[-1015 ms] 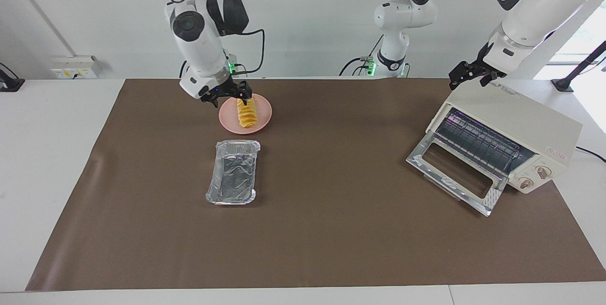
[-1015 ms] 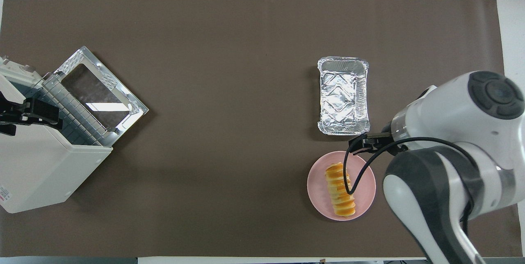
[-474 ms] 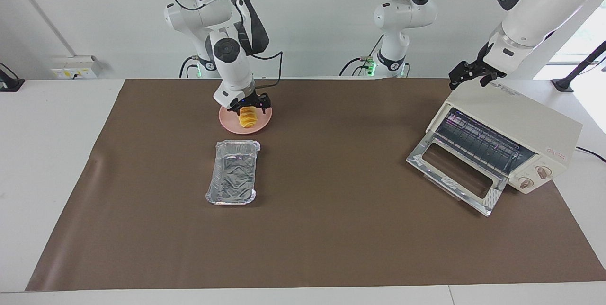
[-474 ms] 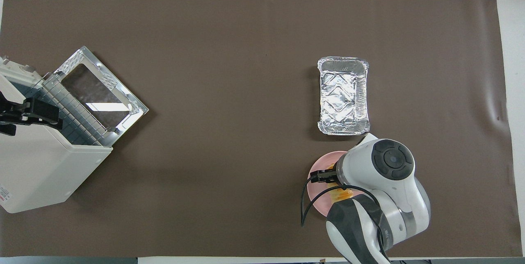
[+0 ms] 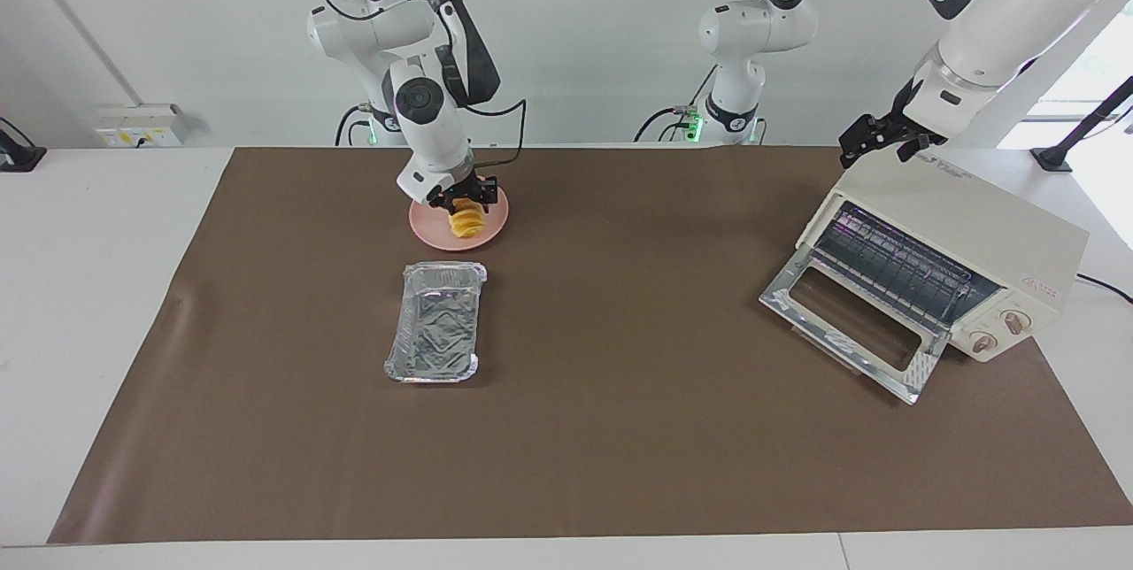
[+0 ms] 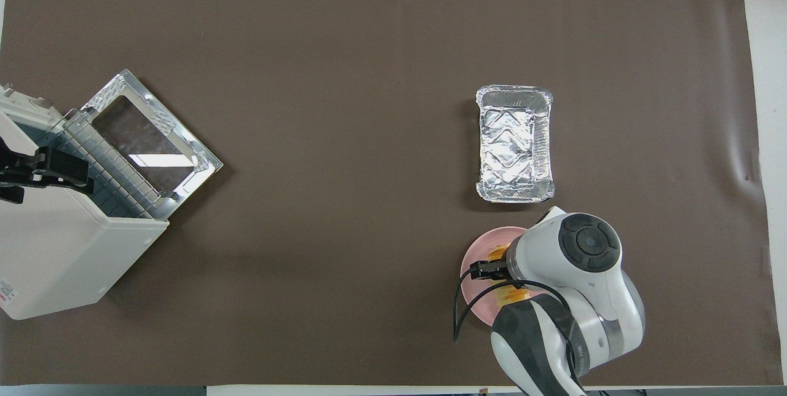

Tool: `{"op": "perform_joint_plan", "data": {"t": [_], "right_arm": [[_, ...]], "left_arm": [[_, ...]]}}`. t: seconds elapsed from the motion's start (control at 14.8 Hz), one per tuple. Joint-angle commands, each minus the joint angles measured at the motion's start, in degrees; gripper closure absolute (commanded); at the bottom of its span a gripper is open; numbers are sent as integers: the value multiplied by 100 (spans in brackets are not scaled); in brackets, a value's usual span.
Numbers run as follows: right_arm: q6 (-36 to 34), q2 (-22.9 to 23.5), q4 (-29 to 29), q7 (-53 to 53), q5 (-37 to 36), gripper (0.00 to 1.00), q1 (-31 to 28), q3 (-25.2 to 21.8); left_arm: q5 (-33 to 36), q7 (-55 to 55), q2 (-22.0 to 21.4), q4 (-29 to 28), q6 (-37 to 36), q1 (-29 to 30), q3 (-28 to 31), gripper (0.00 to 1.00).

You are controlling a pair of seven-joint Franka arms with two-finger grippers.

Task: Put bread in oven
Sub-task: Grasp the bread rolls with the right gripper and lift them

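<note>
The bread (image 5: 468,223), a ridged golden loaf, lies on the round pink plate (image 5: 427,232) near the robots, toward the right arm's end of the table. My right gripper (image 5: 465,196) is down on the bread's end farther from the robots. In the overhead view the right arm's wrist covers most of the bread (image 6: 498,253) and the plate (image 6: 472,274). The cream-white oven (image 5: 974,229) stands at the left arm's end with its glass door (image 5: 850,319) dropped open and the wire rack showing. My left gripper (image 5: 876,141) waits over the oven's top (image 6: 61,261).
A crinkled silver foil tray (image 5: 435,333) lies empty on the brown mat, just farther from the robots than the plate; it also shows in the overhead view (image 6: 515,142). The open oven door (image 6: 150,138) juts out over the mat.
My right arm swung in from beside the plate and came down onto the bread; in the last half second it shifted only slightly. The left arm has not moved.
</note>
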Motion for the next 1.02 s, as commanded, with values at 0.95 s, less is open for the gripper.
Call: {"op": "perform_joint_plan", "data": {"t": [0.95], "right_arm": [[-1622, 496, 2928, -738, -158, 100, -1325, -42]], "left_arm": [[87, 26, -92, -62, 68, 81, -72, 0]]}}
